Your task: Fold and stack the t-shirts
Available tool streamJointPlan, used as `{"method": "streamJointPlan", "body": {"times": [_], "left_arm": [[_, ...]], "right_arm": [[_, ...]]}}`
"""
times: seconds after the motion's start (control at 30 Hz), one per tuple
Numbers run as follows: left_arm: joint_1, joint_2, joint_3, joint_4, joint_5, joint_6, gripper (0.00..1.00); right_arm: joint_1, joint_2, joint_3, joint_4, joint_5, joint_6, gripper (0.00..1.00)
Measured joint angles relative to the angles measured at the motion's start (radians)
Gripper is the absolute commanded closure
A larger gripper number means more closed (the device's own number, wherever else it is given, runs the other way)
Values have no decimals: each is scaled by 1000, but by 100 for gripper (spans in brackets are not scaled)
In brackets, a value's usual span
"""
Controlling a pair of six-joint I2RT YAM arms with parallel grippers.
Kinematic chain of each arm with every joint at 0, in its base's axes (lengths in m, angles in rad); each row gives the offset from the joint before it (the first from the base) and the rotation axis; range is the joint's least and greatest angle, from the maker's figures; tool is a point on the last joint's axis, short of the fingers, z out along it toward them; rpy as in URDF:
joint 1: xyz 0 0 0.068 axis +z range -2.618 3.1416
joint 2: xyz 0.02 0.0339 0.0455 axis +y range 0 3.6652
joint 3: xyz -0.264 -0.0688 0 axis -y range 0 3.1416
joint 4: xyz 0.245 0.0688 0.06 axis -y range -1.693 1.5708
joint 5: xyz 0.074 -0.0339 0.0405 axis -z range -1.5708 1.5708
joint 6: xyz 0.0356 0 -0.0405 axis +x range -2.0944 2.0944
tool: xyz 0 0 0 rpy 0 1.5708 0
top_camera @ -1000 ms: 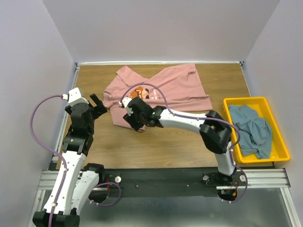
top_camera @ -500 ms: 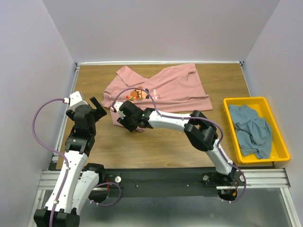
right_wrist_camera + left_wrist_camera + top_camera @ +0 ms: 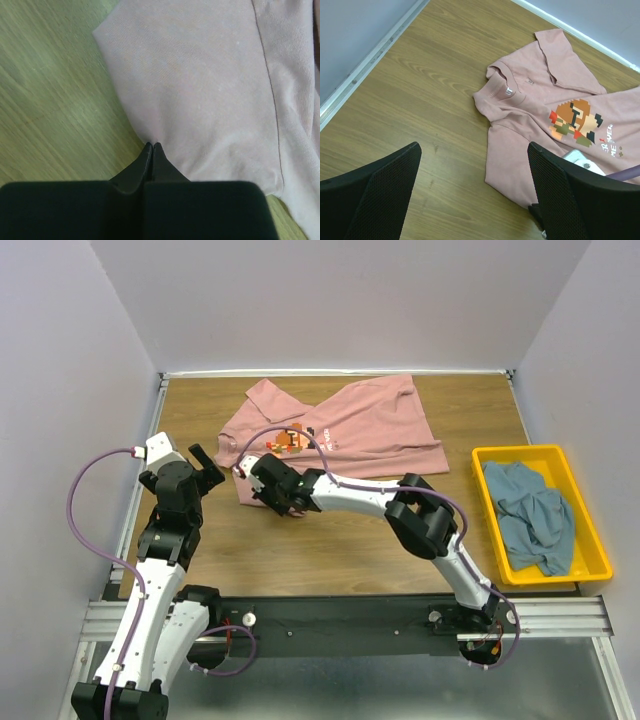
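The dusty-pink t-shirt (image 3: 360, 425) lies spread and creased at the back of the wooden table, its cartoon print (image 3: 575, 120) facing up. My right gripper (image 3: 285, 508) sits low at the shirt's near-left hem. In the right wrist view its jaws (image 3: 152, 145) are pressed together on the puckered edge of the pink cloth (image 3: 200, 75). My left gripper (image 3: 205, 465) hovers above bare wood left of the shirt, its fingers (image 3: 375, 185) wide apart with nothing between them. The blue-grey t-shirt (image 3: 530, 515) lies crumpled in the bin.
A yellow plastic bin (image 3: 545, 452) stands at the table's right edge. Grey walls enclose the table on three sides. The right arm (image 3: 370, 495) stretches across the table's middle, and its purple cable (image 3: 625, 172) shows in the left wrist view.
My right gripper came down onto the shirt's near edge, then closed on the hem. The left arm barely moved.
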Motion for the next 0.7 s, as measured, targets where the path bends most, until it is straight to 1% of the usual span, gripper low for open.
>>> {"method": "streamJointPlan", "body": {"times": [0.1, 0.13, 0.17, 0.23, 0.27, 0.4, 0.5, 0.63, 0.67, 0.7], "left_arm": [[0, 0, -2, 0, 0, 0, 6], [0, 0, -4, 0, 0, 0, 6], [0, 0, -4, 0, 0, 0, 6], [0, 0, -5, 1, 0, 0, 6], [0, 0, -5, 1, 0, 0, 6], [0, 0, -8, 4, 0, 0, 6], [0, 0, -10, 7, 0, 0, 7], [0, 1, -11, 9, 0, 0, 7], [0, 2, -11, 10, 0, 0, 7], [0, 4, -11, 13, 0, 0, 7]], "right_arm": [[0, -11, 1, -11, 0, 0, 98], [0, -21, 1, -18, -2, 1, 94], [0, -39, 1, -27, -3, 4, 85], [-8, -84, 1, -39, -20, 18, 79], [-12, -115, 1, -43, -32, 29, 73], [-42, -222, 1, -49, -50, 82, 70], [-62, -261, -5, -49, -29, 124, 63], [-79, -270, -52, -64, -42, 147, 57], [-75, -268, -63, -75, -52, 145, 52], [-71, -266, -69, -80, -56, 143, 50]]}}
